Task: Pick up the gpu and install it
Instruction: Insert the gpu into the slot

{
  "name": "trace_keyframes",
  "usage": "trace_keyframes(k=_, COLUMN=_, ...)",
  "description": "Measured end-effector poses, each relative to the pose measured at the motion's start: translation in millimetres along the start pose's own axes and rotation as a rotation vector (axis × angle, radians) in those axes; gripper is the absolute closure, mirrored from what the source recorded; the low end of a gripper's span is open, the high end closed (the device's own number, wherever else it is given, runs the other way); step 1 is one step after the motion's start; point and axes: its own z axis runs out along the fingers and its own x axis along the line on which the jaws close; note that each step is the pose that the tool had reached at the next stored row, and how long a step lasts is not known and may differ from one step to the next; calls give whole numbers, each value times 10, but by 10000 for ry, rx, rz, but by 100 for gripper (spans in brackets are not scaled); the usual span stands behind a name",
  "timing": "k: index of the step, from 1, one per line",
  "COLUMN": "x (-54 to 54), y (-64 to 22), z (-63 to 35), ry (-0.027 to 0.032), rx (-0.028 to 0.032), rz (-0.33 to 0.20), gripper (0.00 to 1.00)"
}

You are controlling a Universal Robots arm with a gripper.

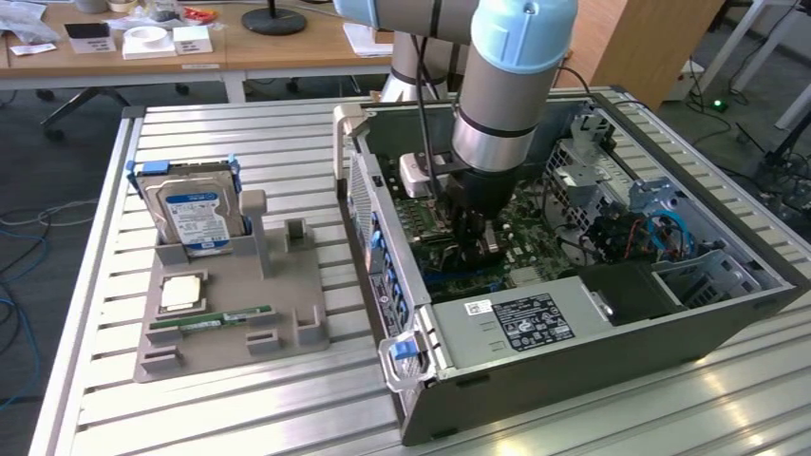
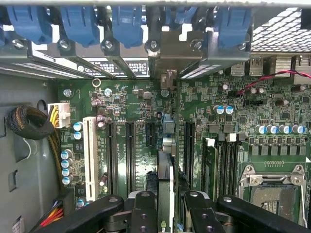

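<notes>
The slatted metal bench (image 1: pixel 254 399) carried everything, and the biggest thing on it was the open computer case (image 1: pixel 709 323), lying on its side toward the exterior view's right with its insides facing up. The robot arm (image 1: pixel 507 85) came down from above straight into that case, its grey and pale blue body hiding part of the interior. Across the floor of the case spread the green motherboard (image 2: pixel 121 102), with its row of long dark expansion slots (image 2: pixel 130 155), a white slot (image 2: pixel 89 155) beside them, and the empty processor socket (image 2: pixel 272 191) off to one side. Blue retention clips (image 2: pixel 77 22) lined the case edge above the slot openings. On the exterior view's left sat a grey parts holder (image 1: pixel 228 332), well apart from the case; a silver hard drive (image 1: pixel 197 214) with a blue label stood upright in it, a square processor chip (image 1: pixel 181 293) lay flat nearer the front, and a slim green RAM stick (image 1: pixel 209 320) lay just in front of that. The pincer (image 2: pixel 165 213) was low over the motherboard, its black fingers (image 2: pixel 144 213) clamped on either side of the gpu (image 2: pixel 165 179), which I saw edge-on as a thin upright card held between them, standing directly above the slots in the middle of the board.
</notes>
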Motion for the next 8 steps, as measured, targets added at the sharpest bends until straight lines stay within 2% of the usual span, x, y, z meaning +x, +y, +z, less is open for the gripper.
trace_keyframes(k=8, x=0, y=2, z=1, ry=-1, rx=0, rz=1, gripper=74)
